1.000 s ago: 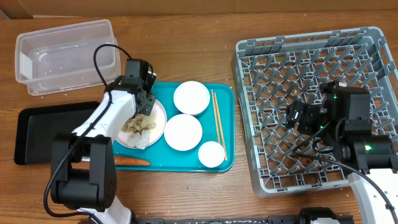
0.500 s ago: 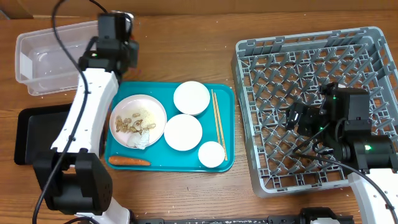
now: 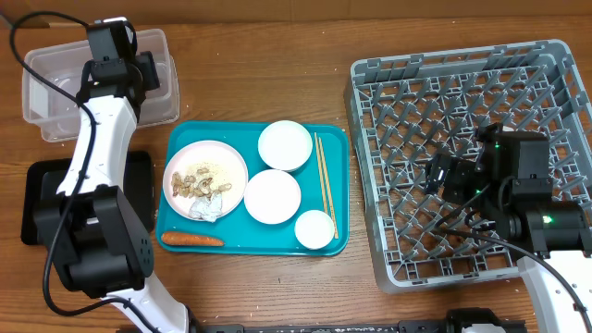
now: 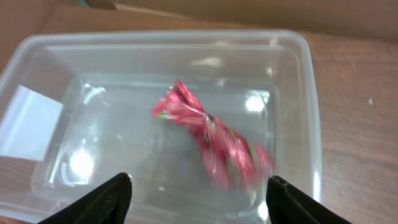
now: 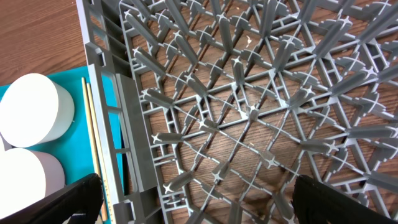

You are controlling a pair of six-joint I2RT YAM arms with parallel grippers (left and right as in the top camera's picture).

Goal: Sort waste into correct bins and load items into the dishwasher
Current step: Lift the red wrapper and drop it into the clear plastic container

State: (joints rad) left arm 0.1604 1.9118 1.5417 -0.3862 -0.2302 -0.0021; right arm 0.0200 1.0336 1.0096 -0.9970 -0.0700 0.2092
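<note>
The left gripper (image 4: 200,200) hangs over the clear tub (image 3: 37,61), which sits beyond the teal tray's (image 3: 268,240) far left corner. Its fingers are spread wide and touch nothing. The red wrapper (image 4: 211,134) lies directly below and ahead of them inside the tub, clear of both fingers. In the wrist view its long axis runs on a slant from upper left to lower right. It shows smeared there, so it may be dropping or only just landed; which of the two cannot be told. The release looks done, so the next waste probably sits on the plate (image 3: 205,180) at the teal tray's left end: the beige scraps (image 3: 196,183) and the foil wad (image 3: 211,206). The carrot (image 3: 192,239) lies on the tray's near left edge. All of these are back toward the tray from the left gripper, which is much the nearer arm. The black tray (image 3: 42,199) lies just left of the teal tray. The right gripper (image 5: 199,205), jaws fully apart and empty, hovers over the dish rack (image 3: 462,83) to the right of the teal tray. A second ago the left gripper was down at the plate with its jaws pressed together, and half a second ago it was at the tub's near right corner. Now it is over the tub with its jaws opened, while the right arm has not shifted
</note>
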